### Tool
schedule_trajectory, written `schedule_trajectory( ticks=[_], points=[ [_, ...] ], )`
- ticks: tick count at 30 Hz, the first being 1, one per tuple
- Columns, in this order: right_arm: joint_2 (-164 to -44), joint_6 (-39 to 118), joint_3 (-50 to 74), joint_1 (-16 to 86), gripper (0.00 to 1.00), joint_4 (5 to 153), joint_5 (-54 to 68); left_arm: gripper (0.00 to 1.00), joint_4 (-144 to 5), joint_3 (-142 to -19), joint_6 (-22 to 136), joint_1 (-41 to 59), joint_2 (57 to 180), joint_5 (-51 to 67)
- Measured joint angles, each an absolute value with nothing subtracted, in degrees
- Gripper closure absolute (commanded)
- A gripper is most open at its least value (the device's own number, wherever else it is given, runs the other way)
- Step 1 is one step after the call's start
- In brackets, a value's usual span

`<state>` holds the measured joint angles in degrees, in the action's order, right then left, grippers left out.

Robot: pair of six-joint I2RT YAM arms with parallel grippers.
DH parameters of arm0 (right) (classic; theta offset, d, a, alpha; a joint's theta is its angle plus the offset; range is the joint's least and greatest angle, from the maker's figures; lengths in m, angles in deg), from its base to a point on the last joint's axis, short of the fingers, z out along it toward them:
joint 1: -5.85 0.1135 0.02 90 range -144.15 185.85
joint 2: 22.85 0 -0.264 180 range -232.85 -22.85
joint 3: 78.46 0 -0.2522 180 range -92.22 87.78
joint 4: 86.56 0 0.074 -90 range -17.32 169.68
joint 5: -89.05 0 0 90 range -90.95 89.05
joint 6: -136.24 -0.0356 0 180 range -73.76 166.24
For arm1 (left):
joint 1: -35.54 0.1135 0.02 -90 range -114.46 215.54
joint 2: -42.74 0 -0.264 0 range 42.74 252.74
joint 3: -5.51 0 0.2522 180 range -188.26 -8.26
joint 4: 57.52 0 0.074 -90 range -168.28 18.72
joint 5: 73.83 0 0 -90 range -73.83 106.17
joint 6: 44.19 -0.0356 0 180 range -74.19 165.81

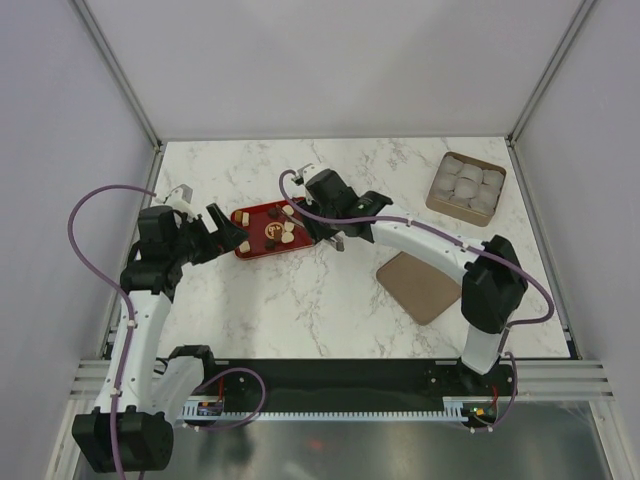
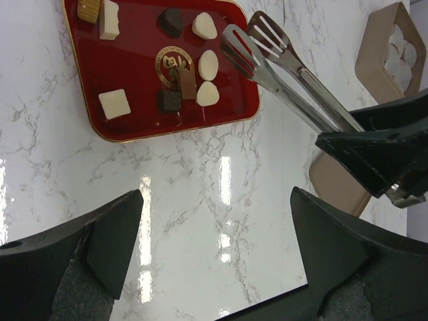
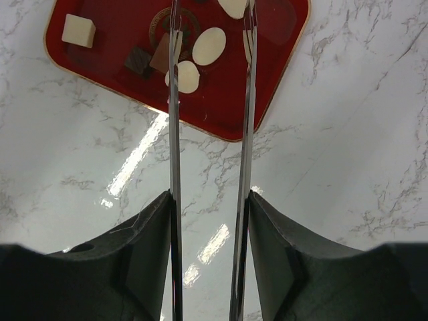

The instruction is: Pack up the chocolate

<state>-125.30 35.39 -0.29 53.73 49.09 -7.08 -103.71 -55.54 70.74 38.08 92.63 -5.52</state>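
The chocolate (image 1: 285, 232), cream-white and dark brown pieces, lies on a red tray (image 1: 250, 252) left of the table's middle. The left wrist view shows white pieces (image 2: 208, 64) and dark ones (image 2: 170, 20) on the tray (image 2: 134, 137). My right gripper (image 1: 322, 222) is shut on metal tongs (image 2: 281, 67). The tongs' arms (image 3: 175, 134) stand apart, their tips over the tray's right part (image 3: 267, 100) near a white oval piece (image 3: 208, 46); nothing shows between them. My left gripper (image 1: 228, 228) is open and empty, just off the tray's left edge, over bare marble (image 2: 215, 200).
A tan box (image 1: 436, 195) holding white paper cups stands at the back right; it also shows in the left wrist view (image 2: 384, 60). A flat brown square lid (image 1: 418, 284) lies on the marble right of centre, under my right arm.
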Motion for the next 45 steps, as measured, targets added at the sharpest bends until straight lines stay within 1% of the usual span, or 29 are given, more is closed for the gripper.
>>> schedule_trajectory(
  ticks=[11,30,34,45],
  points=[
    [-132.51,38.23,-5.12,53.73,0.45,49.70,-11.04,0.00,-102.35,-54.95,70.47,38.08,92.10,-7.09],
    [-139.86,38.78,-8.51,53.31,0.46,50.14,-11.15,0.00,-102.16,-54.95,70.39,38.08,92.08,-7.99],
    [-140.78,38.76,-8.92,53.18,0.51,50.18,-10.93,0.00,-102.13,-54.95,70.39,38.08,92.08,-7.97],
    [-140.47,38.60,-9.01,53.07,0.60,50.16,-10.91,0.00,-102.00,-54.95,70.39,38.08,92.23,-7.97]
  ],
)
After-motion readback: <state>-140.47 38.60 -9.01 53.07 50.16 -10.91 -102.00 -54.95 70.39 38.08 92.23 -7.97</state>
